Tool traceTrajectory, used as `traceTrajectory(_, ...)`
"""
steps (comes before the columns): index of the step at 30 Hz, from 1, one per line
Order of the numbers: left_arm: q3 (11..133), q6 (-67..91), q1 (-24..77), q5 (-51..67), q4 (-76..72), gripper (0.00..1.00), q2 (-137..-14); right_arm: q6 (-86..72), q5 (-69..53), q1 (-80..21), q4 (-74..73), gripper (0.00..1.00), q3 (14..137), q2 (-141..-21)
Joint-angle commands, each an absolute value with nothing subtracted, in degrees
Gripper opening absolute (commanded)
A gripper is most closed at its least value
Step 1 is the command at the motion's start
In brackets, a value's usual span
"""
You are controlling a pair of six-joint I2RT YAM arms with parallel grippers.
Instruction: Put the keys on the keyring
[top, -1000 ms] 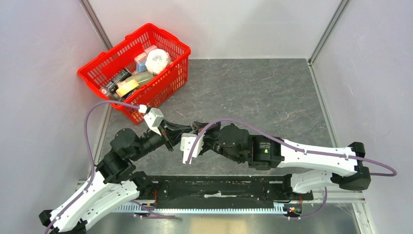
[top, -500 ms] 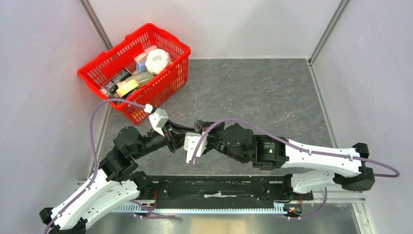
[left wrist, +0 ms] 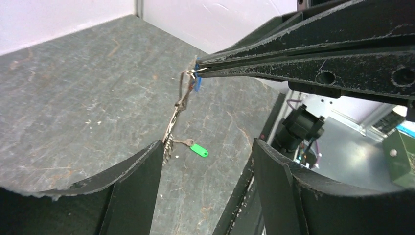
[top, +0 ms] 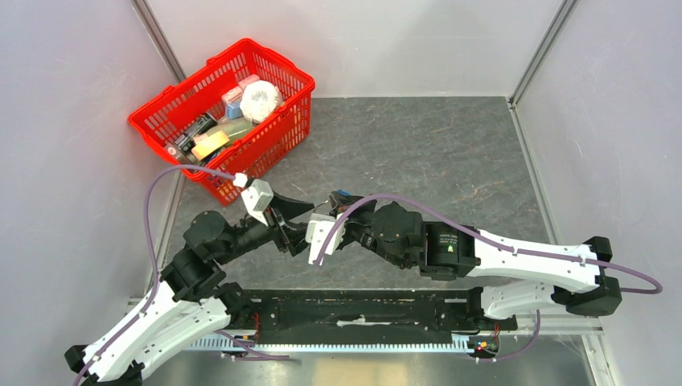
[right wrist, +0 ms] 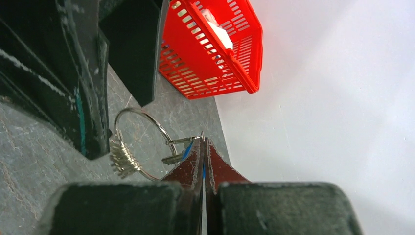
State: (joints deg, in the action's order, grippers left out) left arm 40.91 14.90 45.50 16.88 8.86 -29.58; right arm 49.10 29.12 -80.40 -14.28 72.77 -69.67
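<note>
My right gripper point(right wrist: 203, 142) is shut, with the blue head of a key point(right wrist: 188, 149) pinched between its fingers. The keyring point(right wrist: 147, 117), a thin silver wire loop, hangs from the fingertips with a cluster of small silver keys point(right wrist: 122, 156) at its low side. In the left wrist view the keyring point(left wrist: 178, 105) hangs edge-on from the right gripper's tip. My left gripper point(left wrist: 208, 161) is open and empty just short of the cluster. A green-headed key point(left wrist: 196, 150) lies on the table beyond it. From above, the left gripper point(top: 306, 219) and the right gripper point(top: 336, 199) meet at mid-table.
A red basket point(top: 273, 137) full of small goods stands at the back left, also behind the ring in the right wrist view point(right wrist: 195, 73). The grey table point(top: 434, 153) is walled on three sides. A black rail point(top: 362, 310) runs along the near edge.
My left gripper went from shut to wide open. The right gripper stayed shut and shifted slightly right with the ring.
</note>
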Motion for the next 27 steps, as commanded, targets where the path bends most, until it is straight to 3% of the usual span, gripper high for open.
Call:
traceTrajectory(1, 40.57, 15.42, 45.70, 10.48, 6.76, 0.73, -27.03, 49.56, 32.48, -80.16, -11.60, 0.00, 74.72, -68.99)
traceTrajectory(12, 38.58, 15.98, 45.70, -1.73, 7.47, 0.71, -21.89, 36.08, 34.25, -76.52, -12.61, 0.00, 71.20, -70.40)
traceTrajectory(27, 38.15, 16.60, 45.71, -1.57, 7.21, 0.68, -21.76, 3.15, 28.54, -66.16, -16.21, 0.00, 65.89, -74.53)
